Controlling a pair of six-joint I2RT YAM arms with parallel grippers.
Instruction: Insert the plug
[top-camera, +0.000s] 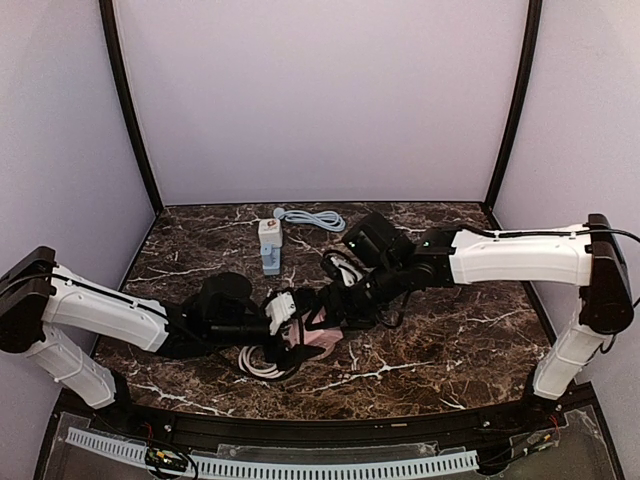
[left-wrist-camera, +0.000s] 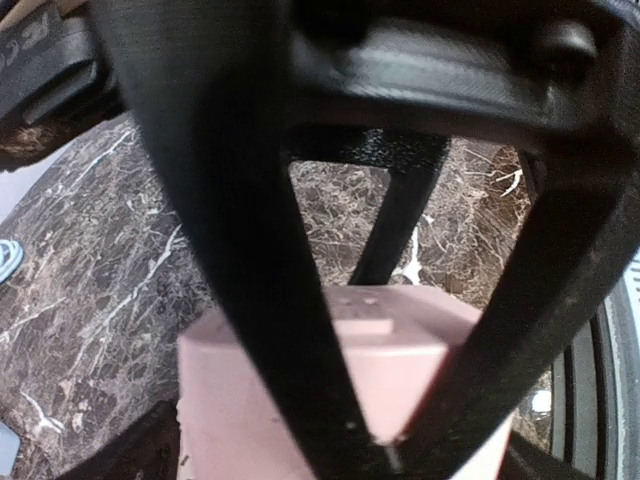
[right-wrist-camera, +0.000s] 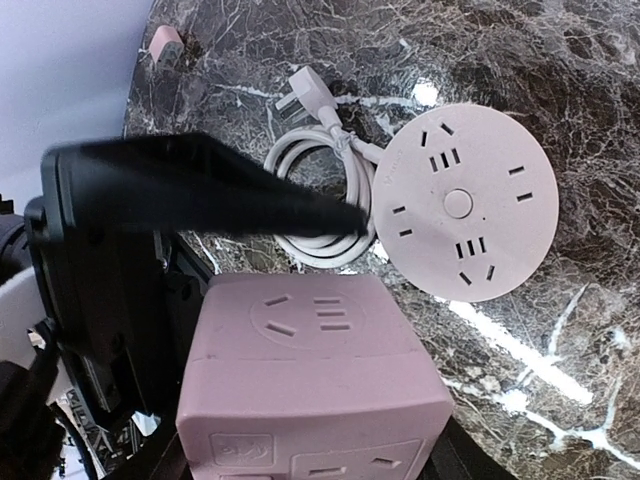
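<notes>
Light, rigid and slick-sided, the white plastic plug (right-wrist-camera: 300, 88) lies toward the near edge of the table (top-camera: 470, 340), best pinched across its body, while the right gripper clenches the pink plastic cube socket (right-wrist-camera: 315, 380); the left gripper is opening.

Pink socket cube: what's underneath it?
Below the pink socket cube only dark marble table and the round power strip with its white cord show around it; the spot directly beneath is covered.
</notes>
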